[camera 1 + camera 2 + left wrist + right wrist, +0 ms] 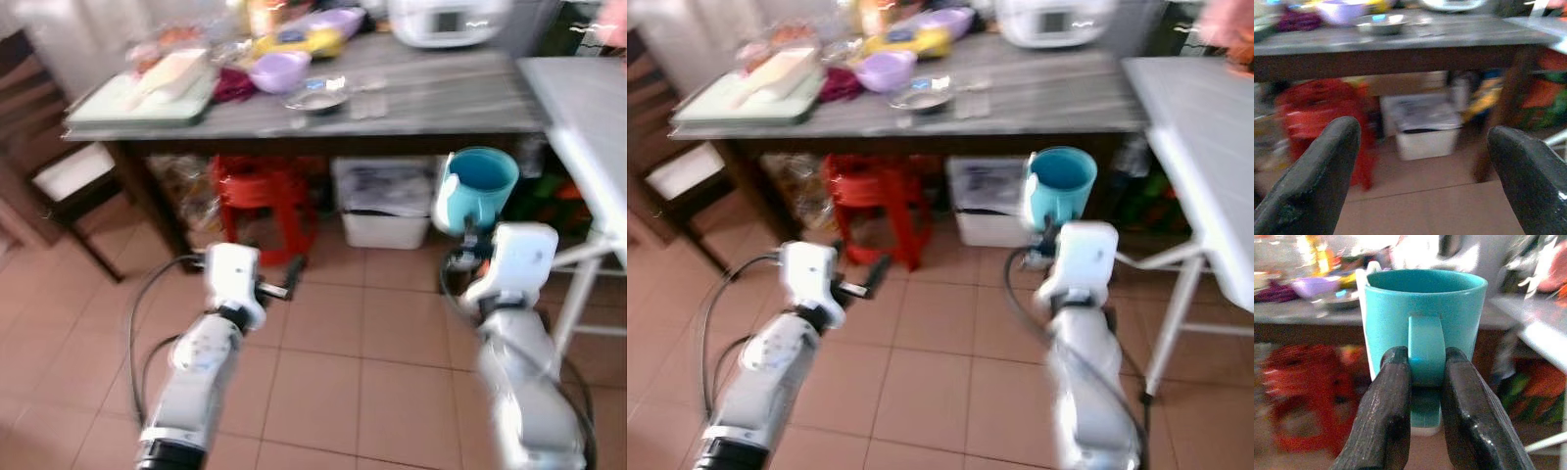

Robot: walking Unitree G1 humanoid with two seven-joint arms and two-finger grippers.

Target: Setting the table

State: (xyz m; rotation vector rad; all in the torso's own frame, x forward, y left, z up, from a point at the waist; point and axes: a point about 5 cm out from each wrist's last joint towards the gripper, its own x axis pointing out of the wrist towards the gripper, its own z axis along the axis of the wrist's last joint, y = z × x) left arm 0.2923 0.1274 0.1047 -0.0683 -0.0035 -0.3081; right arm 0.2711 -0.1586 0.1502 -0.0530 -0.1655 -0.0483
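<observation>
My right gripper (1425,369) is shut on the handle of a teal mug (1422,308), held upright in the air before the grey table (441,103). From the head the teal mug (477,186) hangs just below the table's front edge, at the right. My left gripper (1422,147) is open and holds nothing; it is high over the tiled floor (323,362), pointing under the table. On the table stand a purple bowl (279,70), a small metal dish (315,98) and a white rice cooker (446,20).
A red plastic stool (263,196) and a white storage box (384,201) sit under the table. A second white table (588,127) juts in from the right, with its metal legs (583,284) near my right arm. A dark wooden chair (54,176) stands left.
</observation>
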